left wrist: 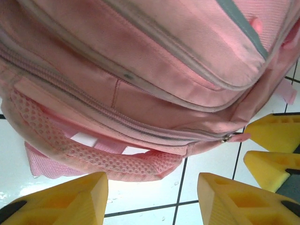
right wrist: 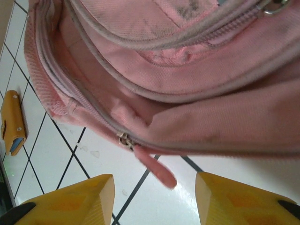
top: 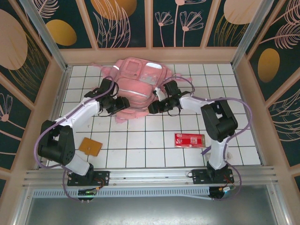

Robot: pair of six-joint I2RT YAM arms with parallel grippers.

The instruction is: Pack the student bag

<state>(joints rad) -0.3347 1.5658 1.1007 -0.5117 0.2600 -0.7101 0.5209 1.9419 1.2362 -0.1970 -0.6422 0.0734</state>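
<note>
The bag [left wrist: 154, 56] is matt pink woven cloth, scuffed grey in places, with an open mesh strap [left wrist: 93, 157] and a small metal zip slider [right wrist: 123, 139]. The bench [left wrist: 140, 194] is glossy white tile, reflecting light. The left claw's fingers [left wrist: 70, 201] look matt yellow, plastic or foam.

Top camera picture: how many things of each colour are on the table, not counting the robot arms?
Pink: 1, the student bag
Orange-brown: 1, a flat square piece
Red: 1, a flat packet
Total: 3
</note>
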